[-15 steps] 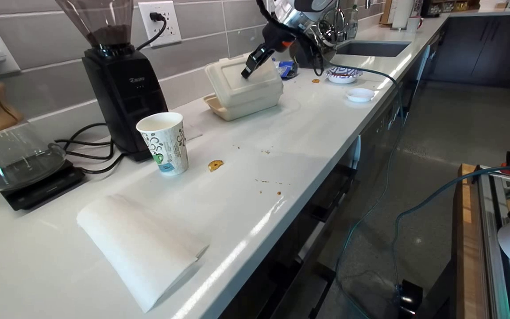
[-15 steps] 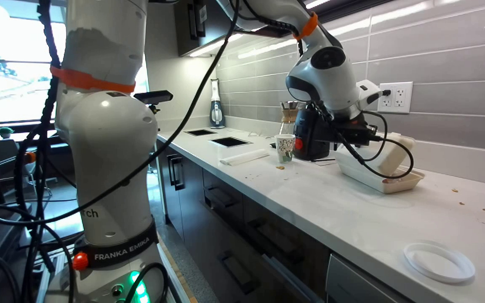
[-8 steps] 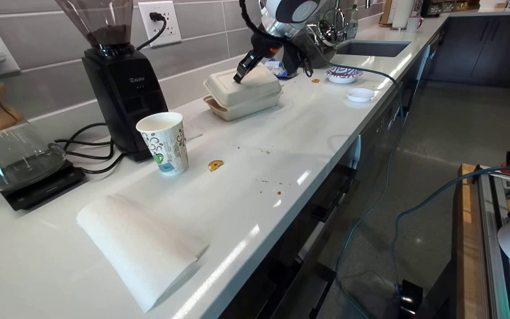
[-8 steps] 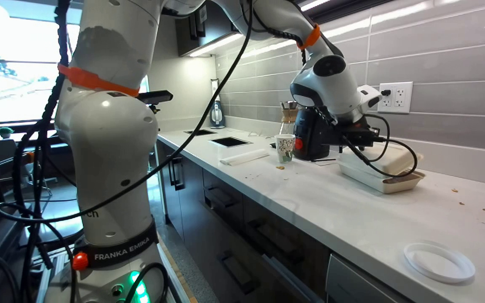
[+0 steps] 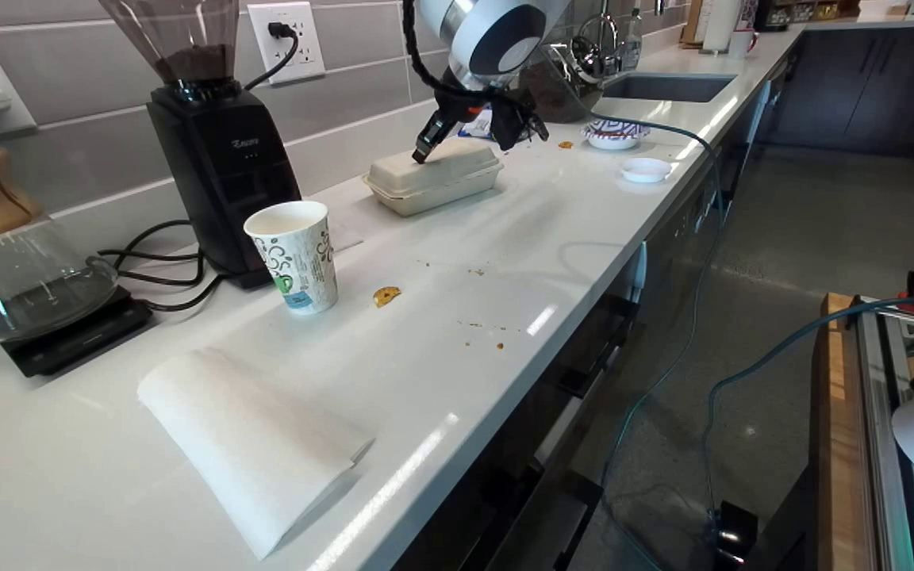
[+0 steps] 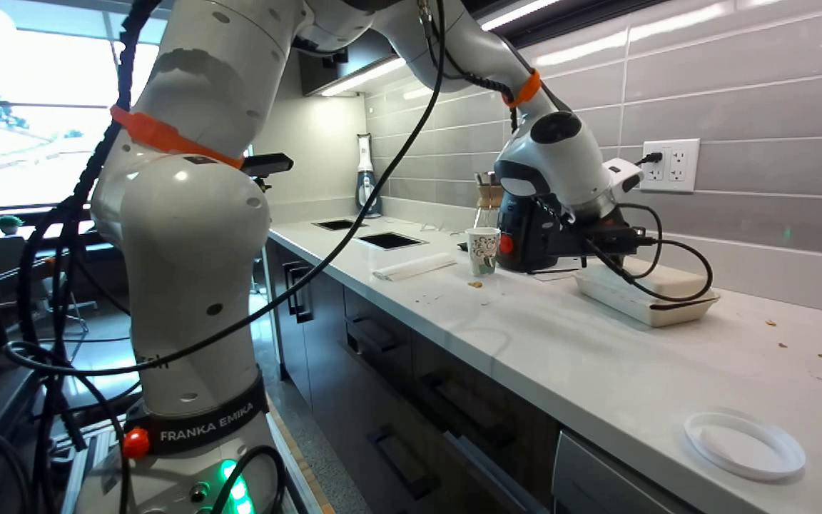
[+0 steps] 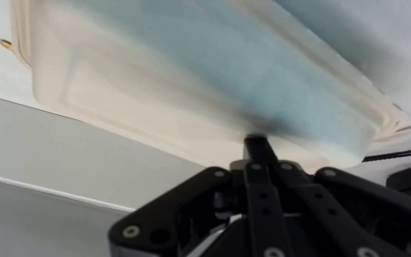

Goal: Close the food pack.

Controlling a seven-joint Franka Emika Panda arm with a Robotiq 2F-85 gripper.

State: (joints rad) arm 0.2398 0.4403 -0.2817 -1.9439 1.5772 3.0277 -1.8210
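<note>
Along the white countertop point(image 5: 425, 373), from near to far in an exterior view: folded white paper sheet point(image 5: 251, 444), upright patterned paper cup point(image 5: 298, 266), black Encore coffee grinder point(image 5: 231, 174), then off-white clamshell takeout box point(image 5: 445, 192) near the tiled wall point(image 5: 354, 99), with hinged lid point(image 5: 461, 165) down over base. At the upper surface of that lid, Robotiq gripper point(image 7: 257, 138), clenched finger against finger, touching or just apart impossible to tell. Farther off, round white plastic lid point(image 5: 646, 170), patterned bowl point(image 5: 614, 136) and recessed sink point(image 5: 667, 87).
</note>
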